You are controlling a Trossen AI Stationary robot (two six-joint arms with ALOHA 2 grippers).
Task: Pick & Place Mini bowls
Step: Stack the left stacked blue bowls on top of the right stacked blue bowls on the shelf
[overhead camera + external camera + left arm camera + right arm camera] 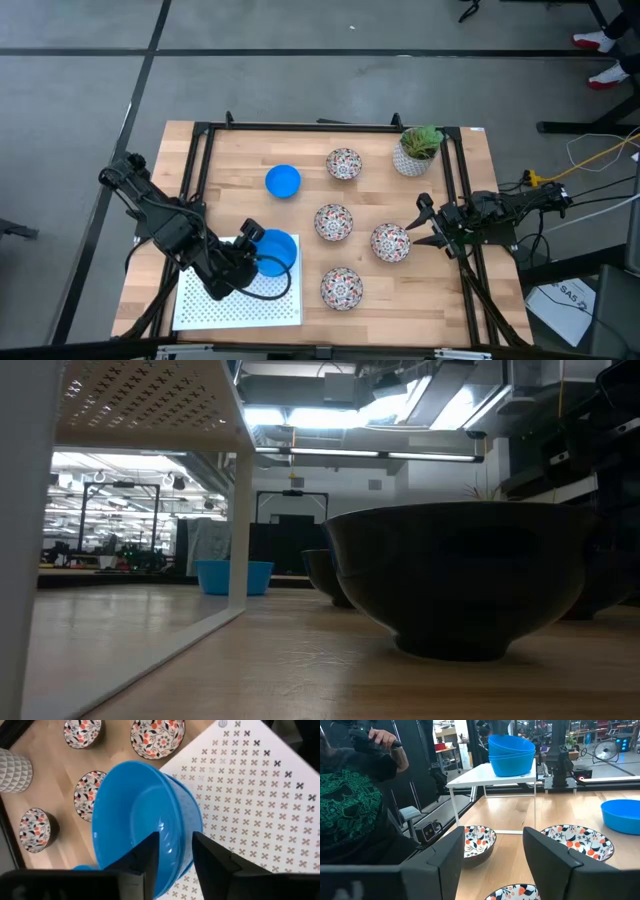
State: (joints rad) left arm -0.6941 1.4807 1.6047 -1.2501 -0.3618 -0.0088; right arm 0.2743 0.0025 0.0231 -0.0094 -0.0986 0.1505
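A stack of blue mini bowls stands on a white perforated raised shelf; its top bowl sits tilted in the stack. My left gripper is partly open around that top bowl's wall. One more blue bowl rests on the wooden table. Several floral mini bowls stand upright around the table's middle. My right gripper is open, level, just right of one floral bowl, touching nothing. My left gripper straddles the top blue bowl's wall at the rim, one finger inside the bowl and the other outside. It comes slanting down from the table's left. The bowl is tilted and still rests on the stack below it.
A white pot with a green plant stands at the far right corner. A black frame borders the table. The shelf's thin legs rise from the near left. A person in a dark green-patterned shirt stands beyond the table.
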